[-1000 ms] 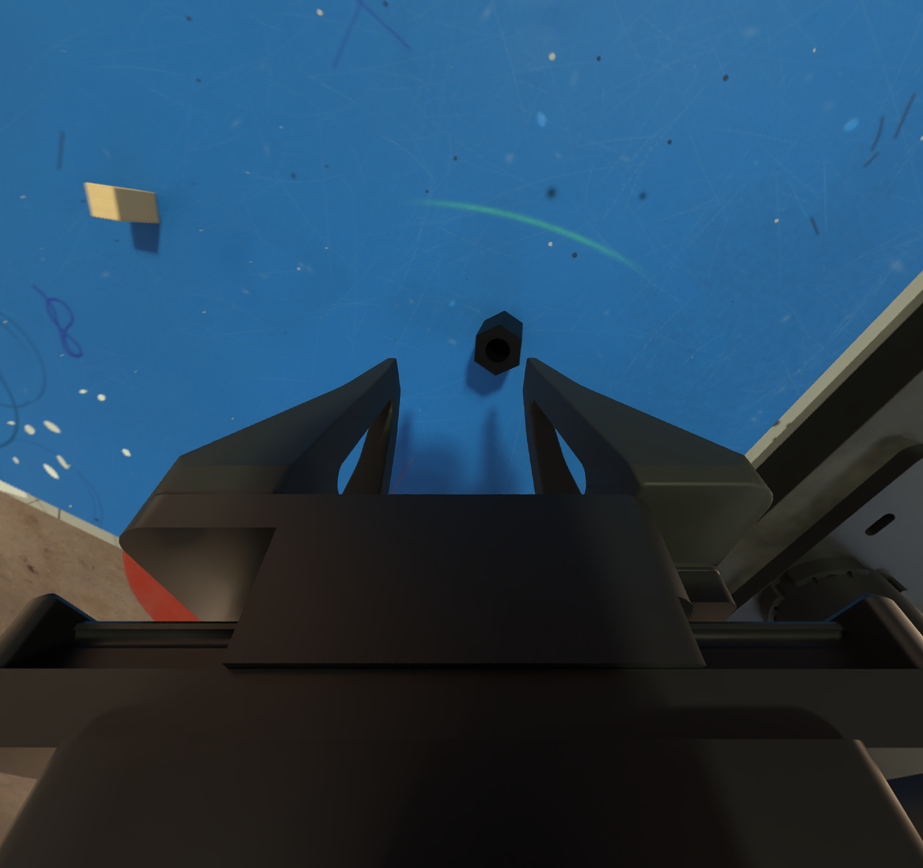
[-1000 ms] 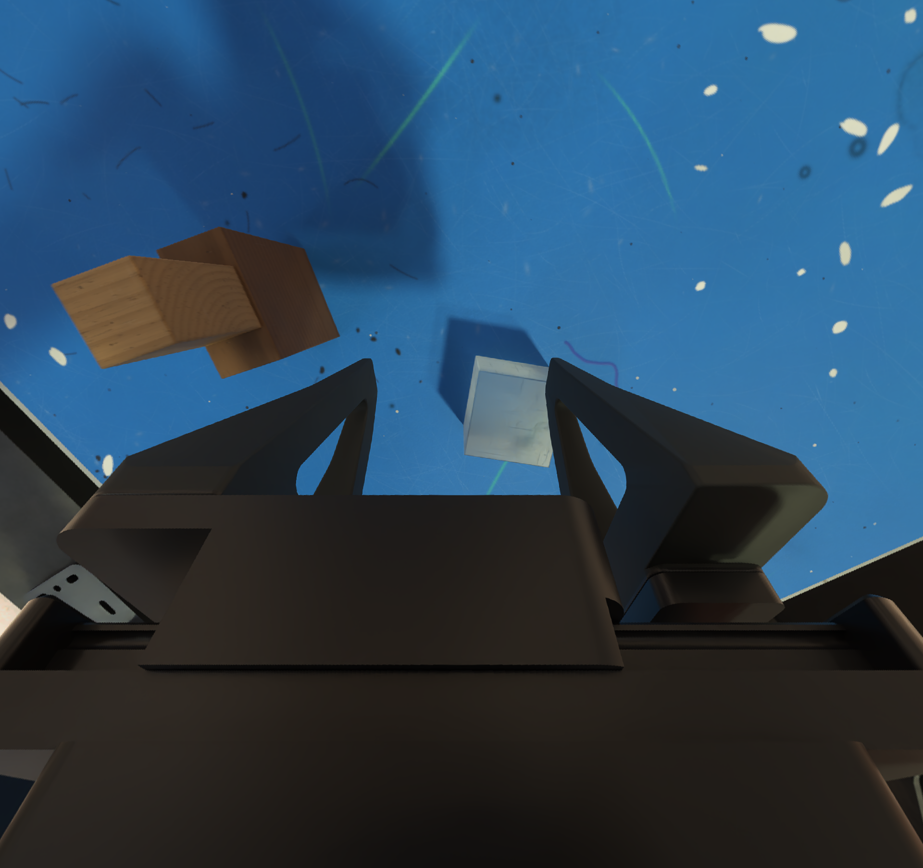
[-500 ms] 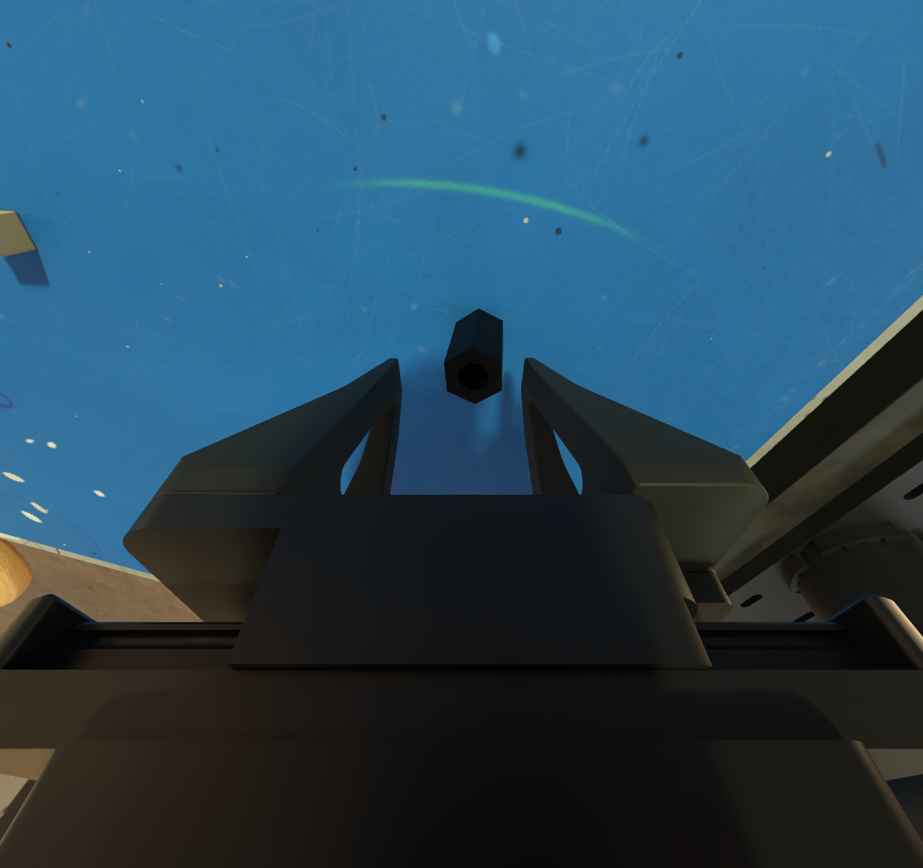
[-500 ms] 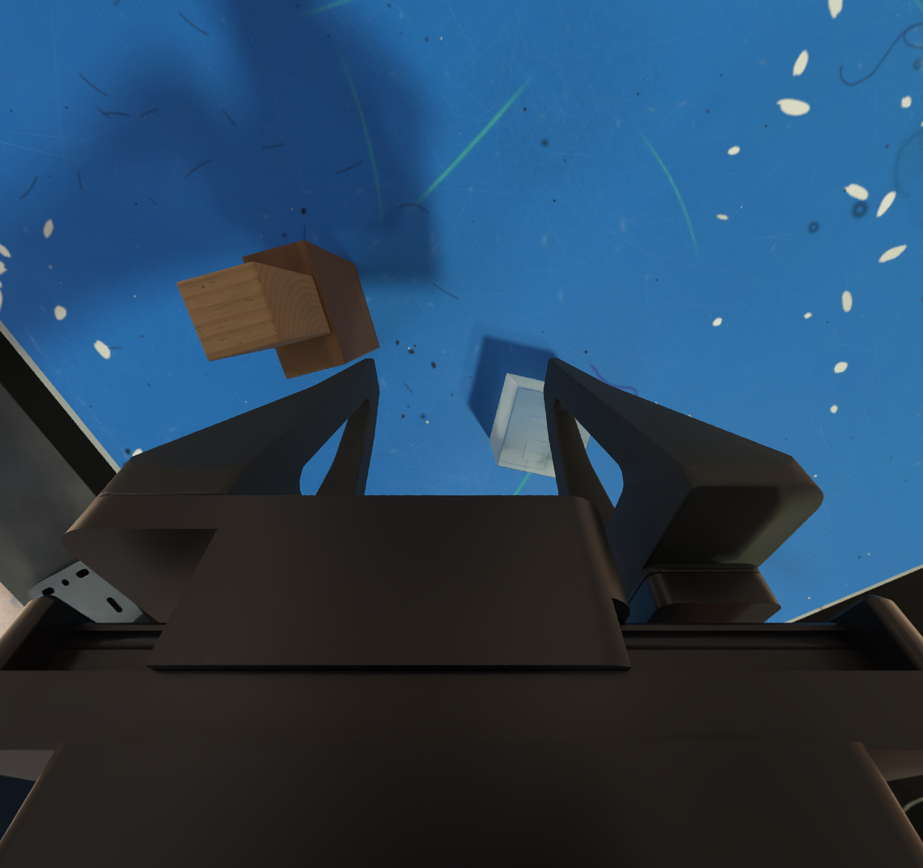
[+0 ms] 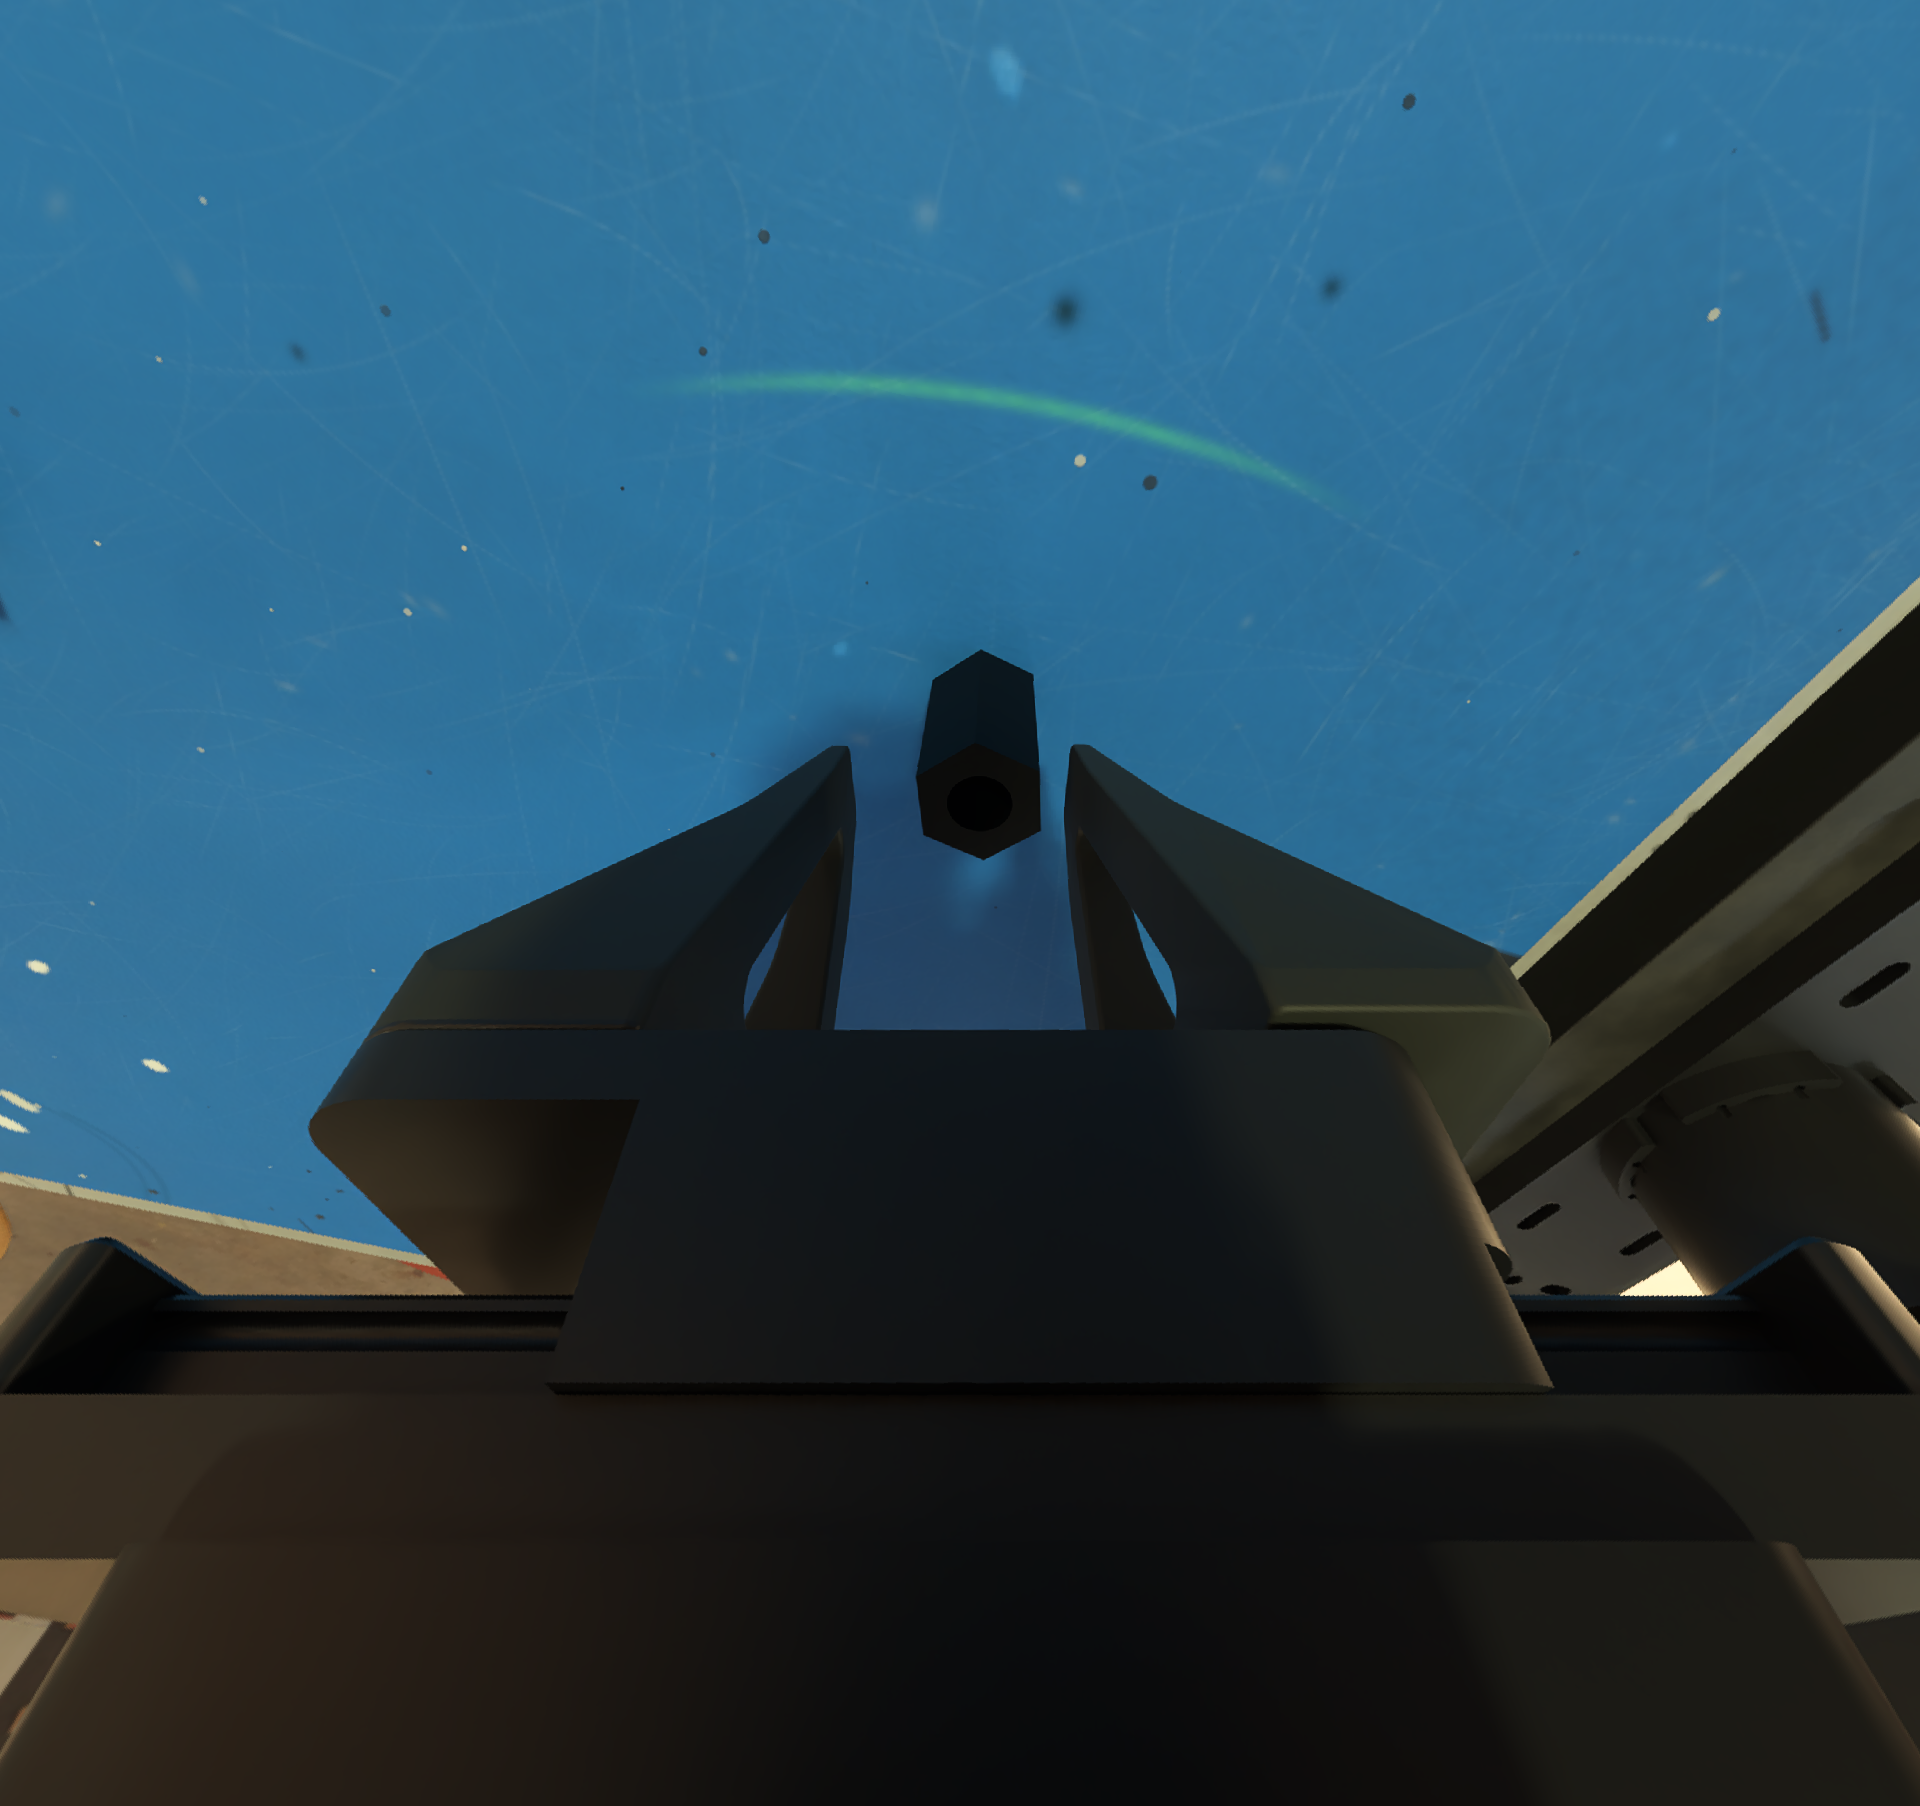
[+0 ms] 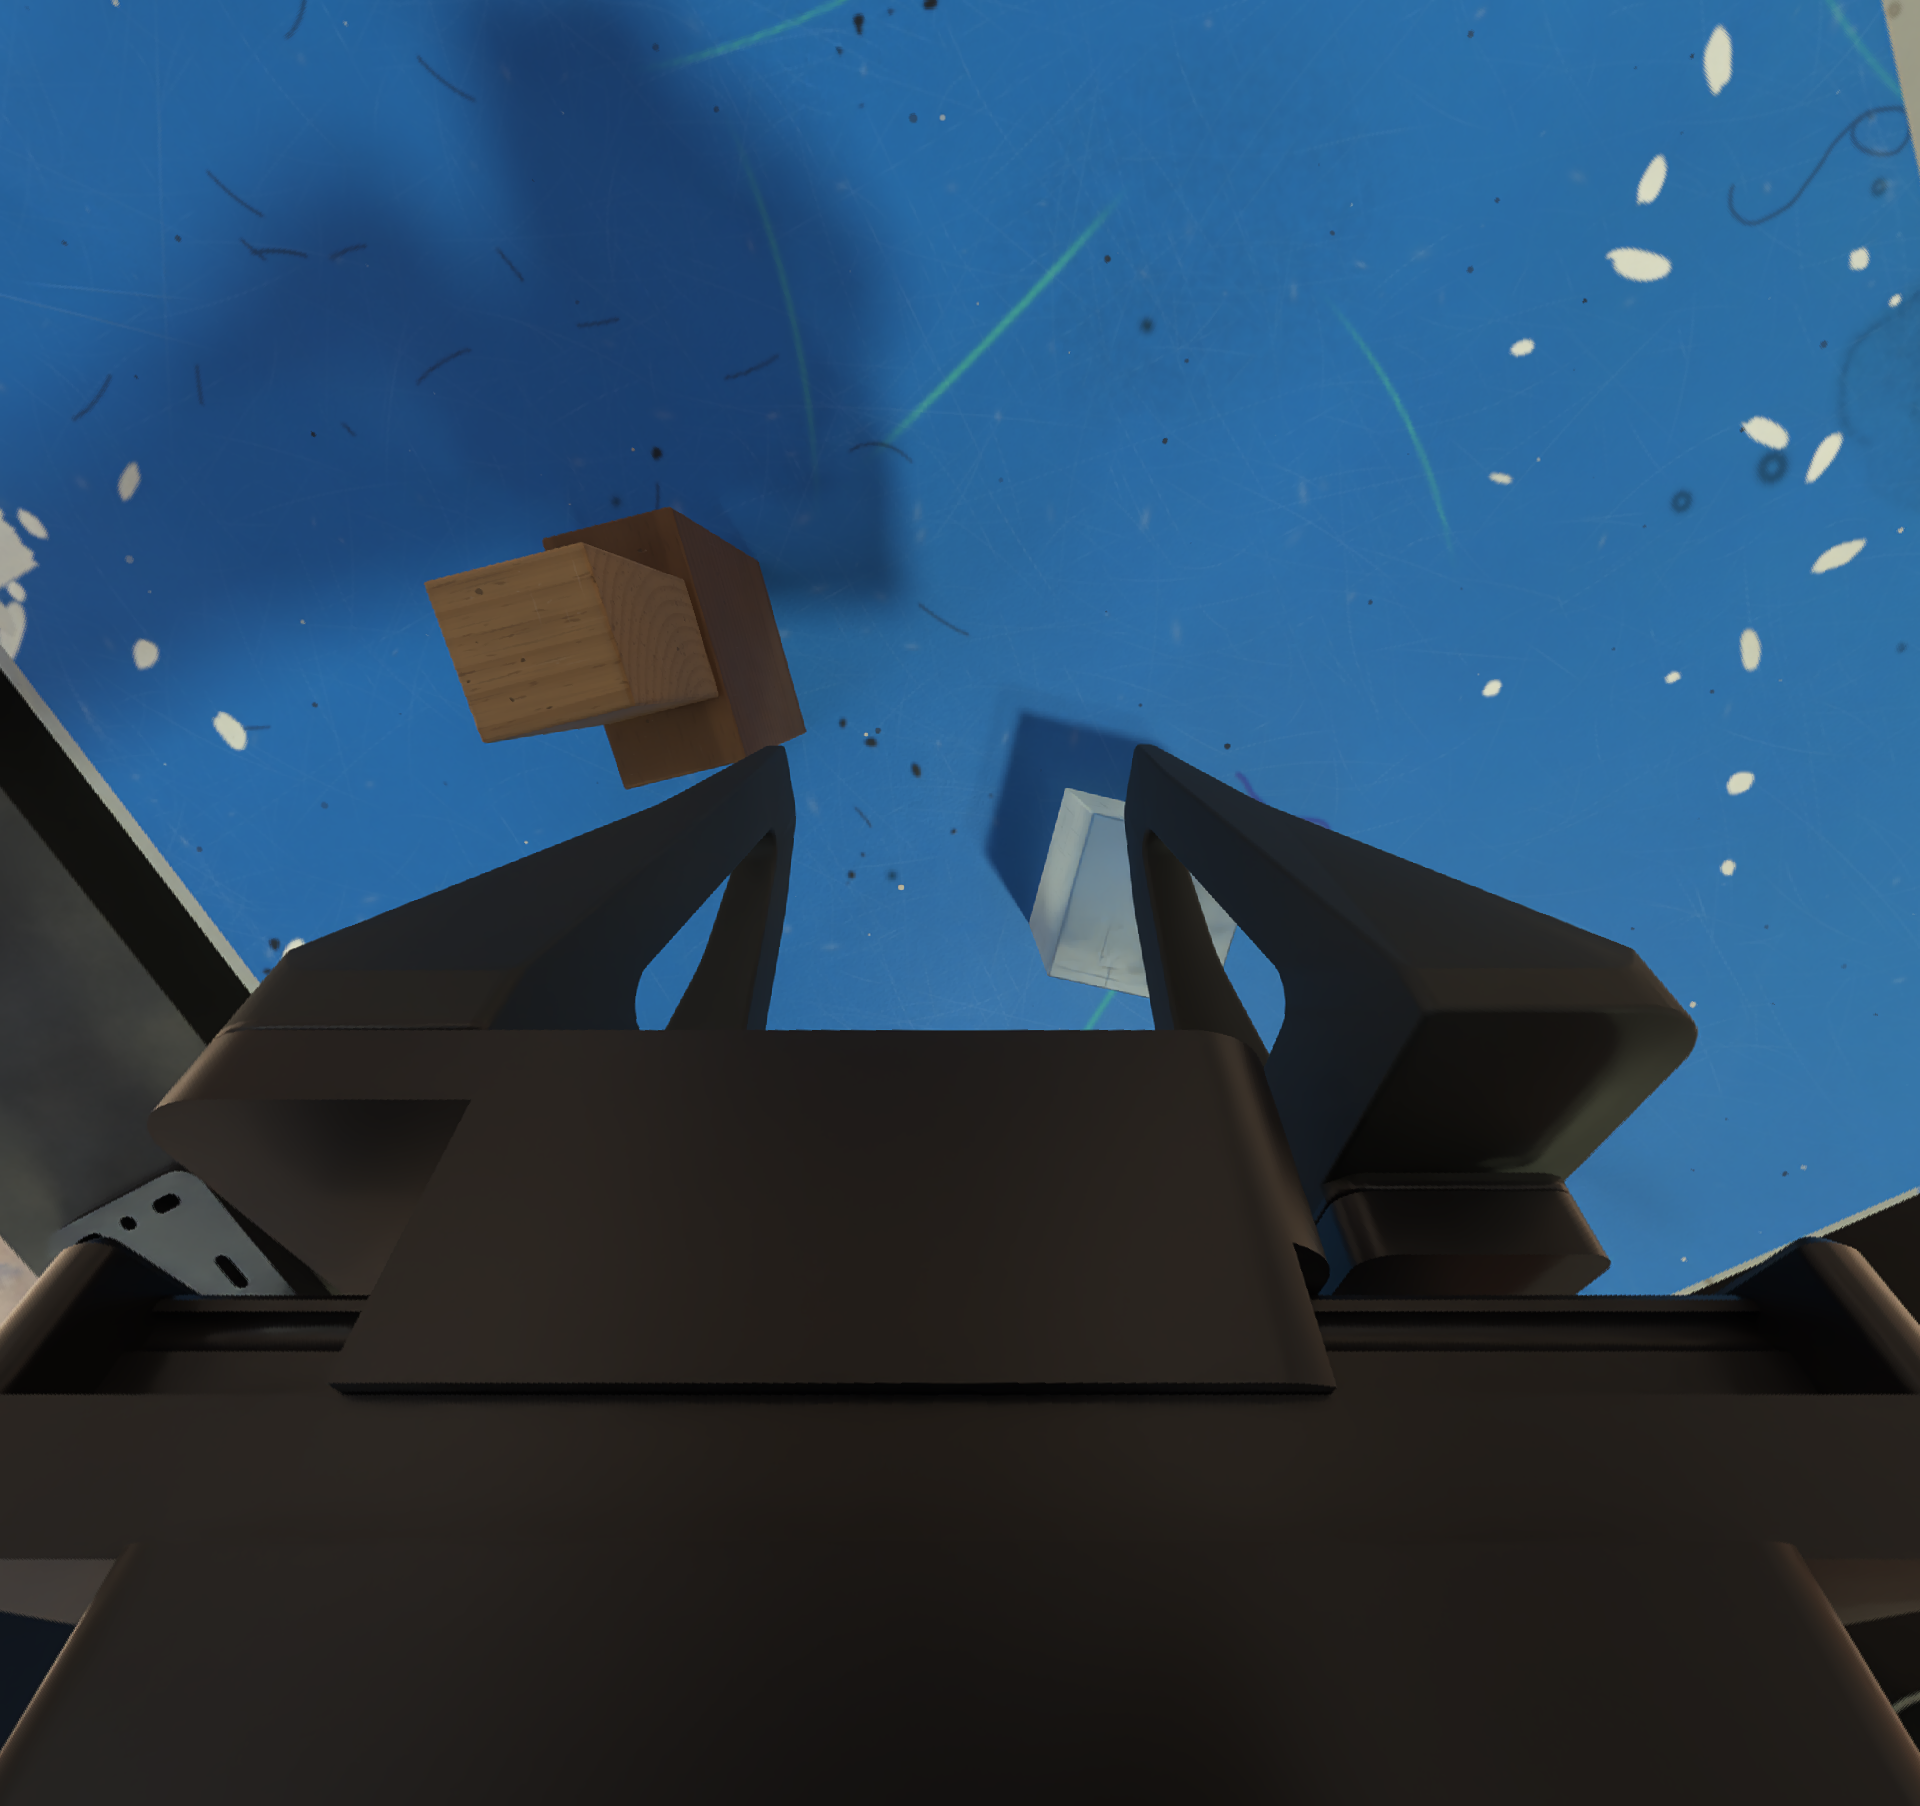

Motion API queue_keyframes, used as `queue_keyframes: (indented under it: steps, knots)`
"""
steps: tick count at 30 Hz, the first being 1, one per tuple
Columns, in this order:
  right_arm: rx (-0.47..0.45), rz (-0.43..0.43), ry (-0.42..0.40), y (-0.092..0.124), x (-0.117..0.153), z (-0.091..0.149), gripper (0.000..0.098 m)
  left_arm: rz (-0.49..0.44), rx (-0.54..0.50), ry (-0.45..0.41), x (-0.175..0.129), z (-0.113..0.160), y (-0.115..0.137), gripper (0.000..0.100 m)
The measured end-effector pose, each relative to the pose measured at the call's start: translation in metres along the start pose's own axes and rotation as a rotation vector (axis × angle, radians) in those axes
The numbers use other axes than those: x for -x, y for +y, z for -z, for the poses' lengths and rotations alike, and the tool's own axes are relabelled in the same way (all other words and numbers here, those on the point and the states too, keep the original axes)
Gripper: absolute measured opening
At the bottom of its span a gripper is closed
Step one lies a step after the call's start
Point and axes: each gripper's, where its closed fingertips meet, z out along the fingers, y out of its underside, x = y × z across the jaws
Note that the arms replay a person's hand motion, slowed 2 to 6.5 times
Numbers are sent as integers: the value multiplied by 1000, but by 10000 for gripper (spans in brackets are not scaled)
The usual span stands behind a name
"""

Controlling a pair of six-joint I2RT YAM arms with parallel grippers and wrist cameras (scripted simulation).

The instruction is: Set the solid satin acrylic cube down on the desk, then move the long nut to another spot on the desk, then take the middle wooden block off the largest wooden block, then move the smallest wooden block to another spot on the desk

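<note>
left gripper point(image 5: 959, 748) spread around upright black long nut point(image 5: 979, 757) on blue desk point(image 5: 935, 198), not touching; off-centre closing could tip it; right gripper point(image 6: 961, 754) spread, acrylic cube point(image 6: 1086, 889) down beside its finger

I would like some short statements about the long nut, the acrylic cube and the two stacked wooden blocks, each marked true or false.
1. The long nut stands between the open fingers of the left gripper, with a gap on each side. True.
2. The right gripper is shut on the acrylic cube. False: its jaws are wide open, and the cube sits on the blue desk, partly hidden behind one finger.
3. The lighter middle wooden block rests against the darker largest wooden block. True.
4. The nut is bright red. False: it is black, six-sided, with a round hole in its near end.
</note>
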Motion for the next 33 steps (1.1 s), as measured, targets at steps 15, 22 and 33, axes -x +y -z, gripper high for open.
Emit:
queue_keyframes:
  steps: [15,22,33]
  knots:
    - [-28,6,-5,-5,0,-1,520,15,-10,44,-4,-2,-2,297]
    - [-38,14,-12,-9,3,-2,489,51,-2,89,-5,-5,-1,269]
    - [-54,18,-31,-12,7,-2,374,112,8,128,-3,-7,0,198]
